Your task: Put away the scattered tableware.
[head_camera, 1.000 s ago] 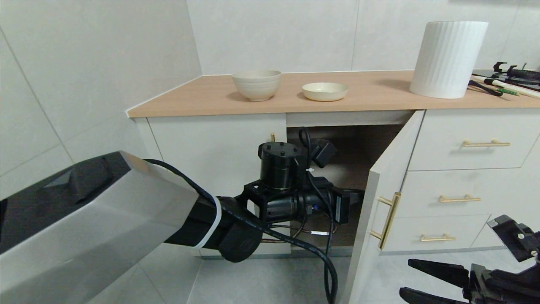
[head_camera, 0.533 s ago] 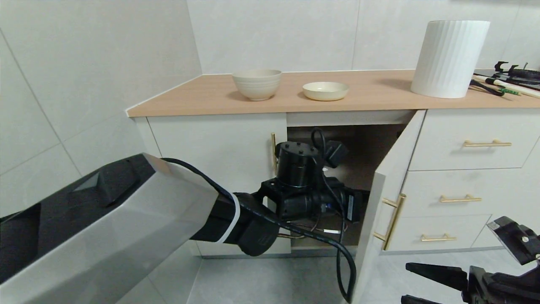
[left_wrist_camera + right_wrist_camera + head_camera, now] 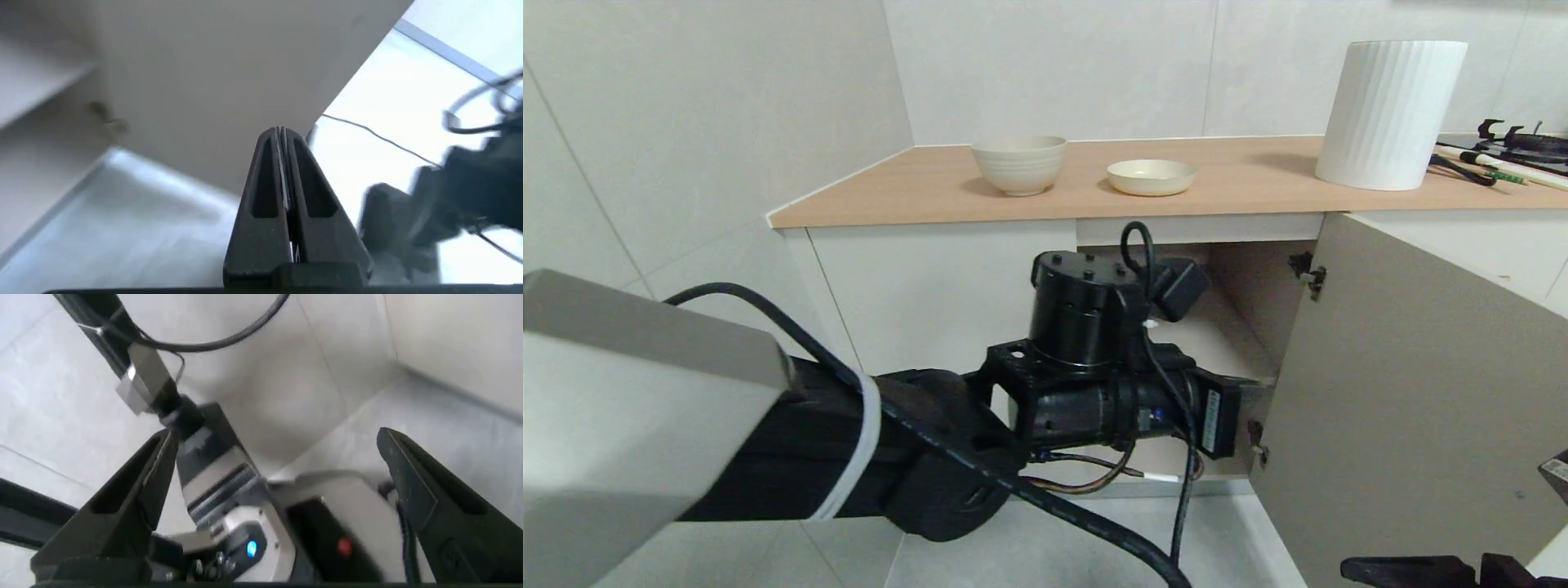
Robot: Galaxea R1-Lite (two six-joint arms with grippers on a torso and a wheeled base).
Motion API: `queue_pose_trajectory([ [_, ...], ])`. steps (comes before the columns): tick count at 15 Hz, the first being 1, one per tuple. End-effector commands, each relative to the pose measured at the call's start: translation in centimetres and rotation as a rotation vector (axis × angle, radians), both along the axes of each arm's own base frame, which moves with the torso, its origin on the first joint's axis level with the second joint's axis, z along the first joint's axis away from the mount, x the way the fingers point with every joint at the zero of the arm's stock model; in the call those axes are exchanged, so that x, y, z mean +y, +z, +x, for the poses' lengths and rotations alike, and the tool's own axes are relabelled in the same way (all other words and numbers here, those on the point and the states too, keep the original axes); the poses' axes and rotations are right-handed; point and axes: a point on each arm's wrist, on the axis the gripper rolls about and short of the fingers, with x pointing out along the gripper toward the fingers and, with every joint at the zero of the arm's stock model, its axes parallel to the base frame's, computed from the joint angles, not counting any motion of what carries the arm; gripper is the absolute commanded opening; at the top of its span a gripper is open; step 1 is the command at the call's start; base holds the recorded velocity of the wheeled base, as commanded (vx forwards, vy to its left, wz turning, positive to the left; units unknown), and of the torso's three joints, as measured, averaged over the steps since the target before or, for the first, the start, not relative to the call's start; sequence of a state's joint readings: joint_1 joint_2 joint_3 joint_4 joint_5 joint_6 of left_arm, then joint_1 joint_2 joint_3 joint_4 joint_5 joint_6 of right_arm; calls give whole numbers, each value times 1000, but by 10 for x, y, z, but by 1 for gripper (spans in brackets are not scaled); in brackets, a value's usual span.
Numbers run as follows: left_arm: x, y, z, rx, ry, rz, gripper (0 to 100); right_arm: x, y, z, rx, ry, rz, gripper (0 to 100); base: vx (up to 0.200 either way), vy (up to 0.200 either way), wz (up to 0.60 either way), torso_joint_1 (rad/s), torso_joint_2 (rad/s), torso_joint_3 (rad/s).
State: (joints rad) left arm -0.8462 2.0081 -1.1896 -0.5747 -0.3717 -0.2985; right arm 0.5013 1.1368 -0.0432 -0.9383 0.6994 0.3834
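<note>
The left gripper (image 3: 280, 139) has its fingers pressed flat together, their tips pointing at the inner face of the cabinet door (image 3: 245, 73), low above the floor. The right gripper (image 3: 278, 441) hangs near the floor with its fingers spread wide apart. The left arm's wrist (image 3: 1094, 367) sits before the open cabinet, whose door stands wide open. On the wooden countertop (image 3: 915, 192) above, a ribbed cream bowl (image 3: 1018, 163) stands just beside a shallow cream dish (image 3: 1152, 176), well apart from a tall white ribbed container (image 3: 1388, 114).
</note>
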Motion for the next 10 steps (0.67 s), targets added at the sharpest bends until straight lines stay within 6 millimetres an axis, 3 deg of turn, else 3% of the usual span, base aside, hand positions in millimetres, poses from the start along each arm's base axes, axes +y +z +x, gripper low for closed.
queue_pose_trajectory([
  [1, 80, 33, 1, -64, 206, -37, 0, 12, 13, 24, -20, -49, -1, 100, 0, 0, 0, 0, 0, 0],
  [4, 142, 54, -12, -88, 354, -37, 0, 38, 13, 79, -57, -215, -104, 100, 0, 0, 0, 0, 0, 0],
  [5, 168, 60, -23, -81, 413, -21, 0, 52, 9, 111, -116, -339, -186, 100, 0, 0, 0, 0, 0, 0],
  [6, 179, 62, -28, -79, 440, -14, 0, 58, 8, 124, -134, -396, -212, 100, 0, 0, 0, 0, 0, 0],
  [7, 210, 70, -43, -78, 527, -9, 0, 72, 21, 149, -182, -477, -212, 100, 0, 0, 0, 0, 0, 0],
  [9, 233, 75, -58, -99, 601, -20, 0, 76, 47, 156, -161, -478, -236, 100, 0, 0, 0, 0, 0, 0],
  [10, 241, 81, -64, -121, 629, -34, 0, 77, 76, 156, -144, -475, -251, 100, 0, 0, 0, 0, 0, 0],
])
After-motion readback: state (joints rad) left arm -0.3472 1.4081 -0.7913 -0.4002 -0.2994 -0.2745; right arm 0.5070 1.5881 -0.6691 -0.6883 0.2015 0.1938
